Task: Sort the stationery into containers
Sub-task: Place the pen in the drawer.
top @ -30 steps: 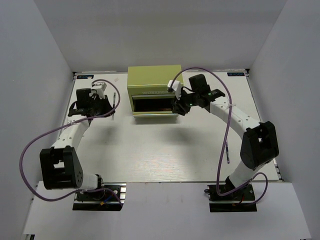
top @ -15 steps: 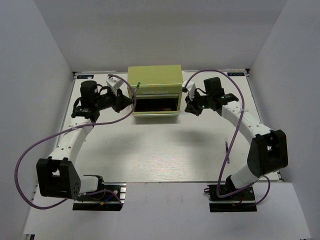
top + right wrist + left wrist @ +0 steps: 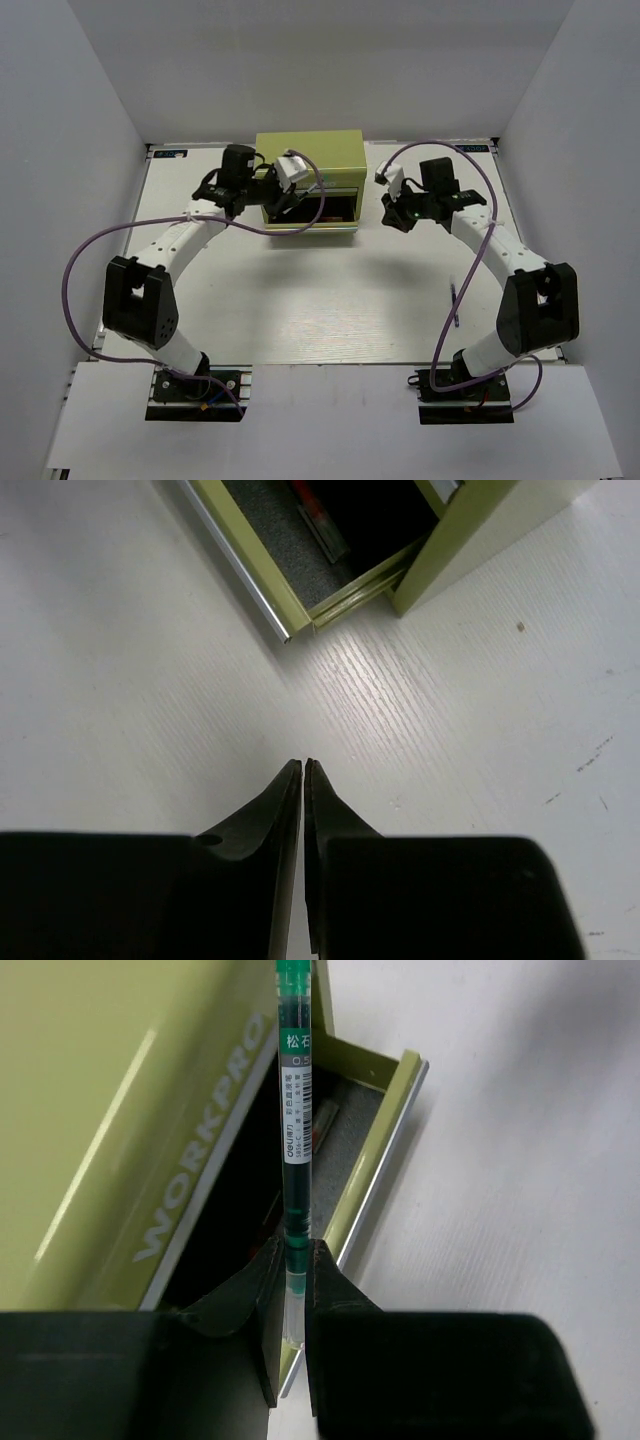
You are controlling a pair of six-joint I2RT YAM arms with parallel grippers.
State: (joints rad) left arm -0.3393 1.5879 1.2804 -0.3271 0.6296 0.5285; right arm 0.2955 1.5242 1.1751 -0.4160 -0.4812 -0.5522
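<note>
Swung over from the left side of the table (image 3: 300, 300) to the olive tool chest (image 3: 310, 150) with the left gripper (image 3: 293, 1260), and drawn back to the chest's right with the right gripper (image 3: 303, 767). Best to line the thin green pen (image 3: 294, 1110) up with the open drawer (image 3: 388, 1130), lower it past the front rim beside the red-white pen (image 3: 320, 525) inside, and only then let go. Pinching the green pen by its near end on the left, shaft reaching out over the drawer; gripping nothing on the right, jaws all but pressed together above bare table
</note>
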